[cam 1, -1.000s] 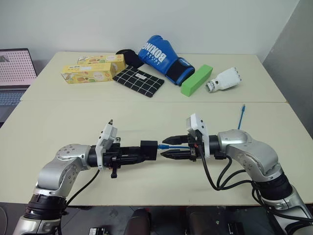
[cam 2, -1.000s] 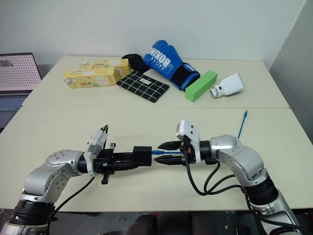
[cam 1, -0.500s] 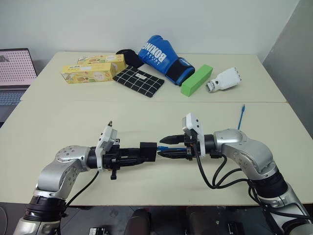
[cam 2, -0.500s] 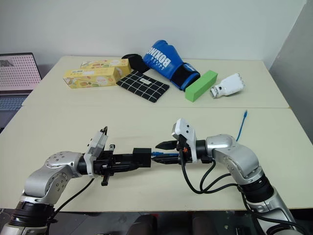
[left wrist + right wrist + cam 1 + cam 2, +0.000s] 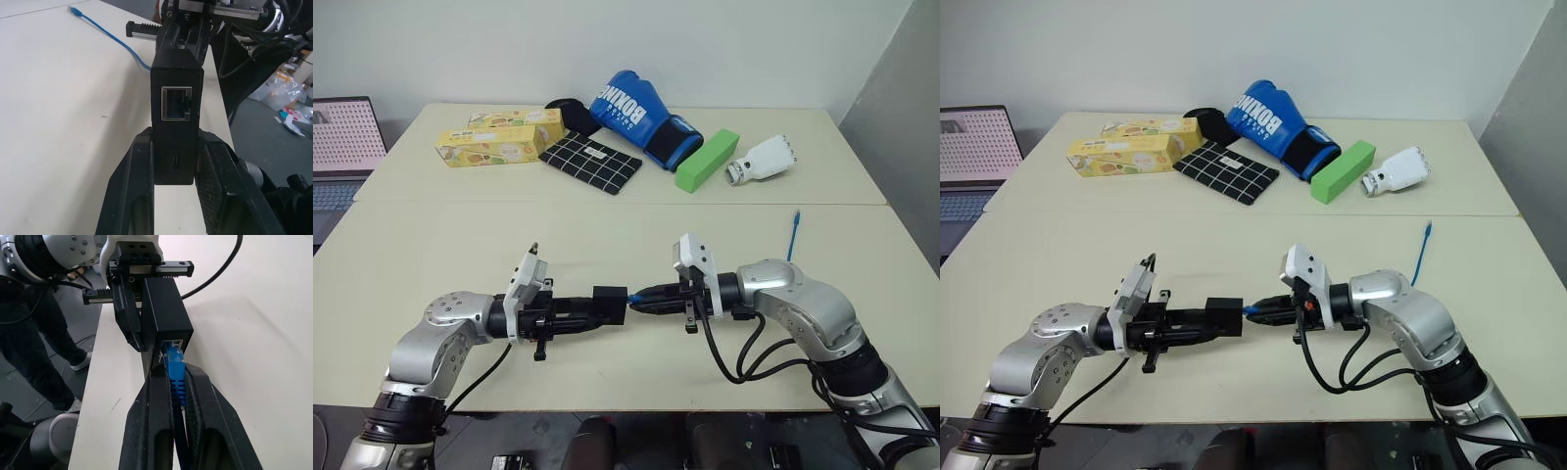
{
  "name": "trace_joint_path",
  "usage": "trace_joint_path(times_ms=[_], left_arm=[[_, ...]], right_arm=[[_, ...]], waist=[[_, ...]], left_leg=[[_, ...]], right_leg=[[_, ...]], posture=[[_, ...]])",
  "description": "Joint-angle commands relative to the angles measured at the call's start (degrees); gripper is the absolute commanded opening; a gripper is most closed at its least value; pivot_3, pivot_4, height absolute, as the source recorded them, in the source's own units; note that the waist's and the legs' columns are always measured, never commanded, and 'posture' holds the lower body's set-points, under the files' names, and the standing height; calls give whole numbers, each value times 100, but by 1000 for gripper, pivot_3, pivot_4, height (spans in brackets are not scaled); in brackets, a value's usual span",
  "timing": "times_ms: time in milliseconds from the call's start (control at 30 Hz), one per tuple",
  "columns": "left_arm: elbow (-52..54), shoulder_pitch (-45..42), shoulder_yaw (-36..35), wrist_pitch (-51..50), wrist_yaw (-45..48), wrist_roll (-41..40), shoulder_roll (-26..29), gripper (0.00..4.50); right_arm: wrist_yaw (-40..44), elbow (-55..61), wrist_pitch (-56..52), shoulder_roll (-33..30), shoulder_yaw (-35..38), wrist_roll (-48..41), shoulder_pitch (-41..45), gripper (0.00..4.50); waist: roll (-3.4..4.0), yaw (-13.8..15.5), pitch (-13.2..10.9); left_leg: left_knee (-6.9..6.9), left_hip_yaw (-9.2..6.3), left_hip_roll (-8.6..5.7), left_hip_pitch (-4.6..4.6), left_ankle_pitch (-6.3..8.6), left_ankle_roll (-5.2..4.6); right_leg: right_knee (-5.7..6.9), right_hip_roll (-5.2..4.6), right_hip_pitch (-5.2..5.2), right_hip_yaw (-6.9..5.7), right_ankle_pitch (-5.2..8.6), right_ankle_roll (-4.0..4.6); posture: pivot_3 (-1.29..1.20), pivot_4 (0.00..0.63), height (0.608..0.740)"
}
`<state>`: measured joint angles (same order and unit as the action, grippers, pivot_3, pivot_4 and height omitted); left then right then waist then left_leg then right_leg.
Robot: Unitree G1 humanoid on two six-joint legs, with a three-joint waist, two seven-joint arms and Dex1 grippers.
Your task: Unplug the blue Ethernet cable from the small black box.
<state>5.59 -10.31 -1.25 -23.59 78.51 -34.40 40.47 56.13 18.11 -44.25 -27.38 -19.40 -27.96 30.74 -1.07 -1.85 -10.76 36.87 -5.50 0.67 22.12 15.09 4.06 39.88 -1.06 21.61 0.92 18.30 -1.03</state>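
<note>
So the left claw point(image 5: 592, 310) is clenching the small black box point(image 5: 610, 303) by its two flat sides, holding it up off the desk point(image 5: 431, 240) near the front edge, about midway along it. That grip is making sense: it's leaving both ported faces free, and the left wrist view is showing an empty port facing back toward that claw while the other end is pointing at the right arm.

The right claw point(image 5: 644, 297) is coming in level from the opposite side, and its fingers point(image 5: 155, 396) are pinching the plug end of the blue Ethernet cable point(image 5: 174, 369) right where it's sitting in the box's port. In the right wrist view the plug is looking fully seated, with the fingers squeezing the boot just behind it. I'm guessing the idea is to grab as close to the connector as possible so the pull goes straight along the port instead of bending the cord.

The rest of the cable is trailing away behind the right arm, and its free end point(image 5: 795, 217) is poking up near the desk's right edge.

So the two arms are basically set up for a tug-of-war, one bracing, one pulling. Whether the latch tab is getting pressed, I can't tell from here. If it isn't, the plug probably won't slide out cleanly.
</note>
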Motion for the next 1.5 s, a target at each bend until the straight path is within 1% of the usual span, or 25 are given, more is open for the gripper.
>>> trace_joint_path(times_ms=[33, 200, 233, 367, 400, 533, 767, 1233, 1300, 1333, 1433, 1500], left_arm=[[129, 39, 57, 51, 54, 24, 45, 792], [191, 52, 74, 10, 4, -29, 32, 792], [192, 55, 74, 6, 4, -34, 34, 792], [189, 47, 44, -40, -15, -76, 29, 792], [181, 42, 40, -43, -10, -78, 30, 792], [169, 28, 18, -76, -6, -101, 14, 792], [157, -38, 22, -153, -57, -165, -39, 792], [206, -22, 62, -144, -69, -118, -65, 792], [214, -3, 71, -131, -56, -106, -57, 792], [214, 6, 75, -121, -46, -97, -51, 792], [212, 18, 87, -97, -11, -73, -27, 792], [191, 23, 85, -71, 30, -51, 1, 792]], right_arm=[[186, 53, 112, -111, 68, -26, 189, 28], [264, -21, 168, -82, 116, -58, 237, 27], [294, -30, 198, -94, 108, -43, 243, 729], [512, 187, 21, -285, 210, -300, 120, 1607], [559, 239, -62, -330, 242, -396, 79, 1674], [409, 280, -198, -303, 342, -551, -62, 1674], [-64, 148, -168, 29, 356, -438, -184, 1674], [-80, 136, -261, 73, 344, -537, -146, 1674], [-66, 125, -271, 66, 345, -545, -142, 1303], [-42, 121, -275, 51, 344, -552, -142, 1235], [47, 116, -282, -9, 336, -571, -142, 485], [157, 102, -282, -82, 334, -600, -128, 125]], waist=[[0, 0, 0], [0, 0, 0], [0, -1, 0], [0, 0, 0], [0, 0, 0], [0, 1, 0], [0, -4, 0], [0, -3, 0], [0, -2, 0], [0, -3, 0], [0, -2, 0], [0, -2, 0]], left_leg=[[0, 0, 0, 0, 0, 0], [0, 0, 0, 0, 0, 0], [0, 0, 0, 0, 0, 0], [0, 1, 0, 0, 0, 0], [0, 0, 0, 1, 0, 0], [0, -1, 0, 2, 0, 0], [-1, 0, 1, 2, 0, 0], [0, 1, 0, 2, 0, 0], [0, 1, 0, 2, 0, 0], [0, 1, 0, 2, 0, 0], [0, 1, 0, 2, 0, 0], [0, 1, 0, 2, 0, 0]], right_leg=[[0, 0, 0, 0, 0, 0], [0, 0, 0, 0, 0, 0], [0, 0, 0, 0, 0, 0], [0, 0, 1, 0, 0, 0], [0, 0, 1, 0, 0, 0], [-1, 0, 0, -1, 0, 0], [1, 2, 3, 0, 0, 0], [0, 1, 2, 0, 0, 0], [0, 1, 2, 0, 0, 0], [1, 1, 2, 0, 0, 0], [0, 1, 2, 0, 0, 0], [0, 1, 2, 0, 0, 0]], posture=[[0, 150, 740], [0, 150, 740], [0, 150, 740], [0, 150, 740], [0, 150, 740], [0, 150, 740], [0, 150, 740], [0, 150, 740], [0, 150, 740], [0, 150, 740], [0, 150, 740], [0, 150, 740]])
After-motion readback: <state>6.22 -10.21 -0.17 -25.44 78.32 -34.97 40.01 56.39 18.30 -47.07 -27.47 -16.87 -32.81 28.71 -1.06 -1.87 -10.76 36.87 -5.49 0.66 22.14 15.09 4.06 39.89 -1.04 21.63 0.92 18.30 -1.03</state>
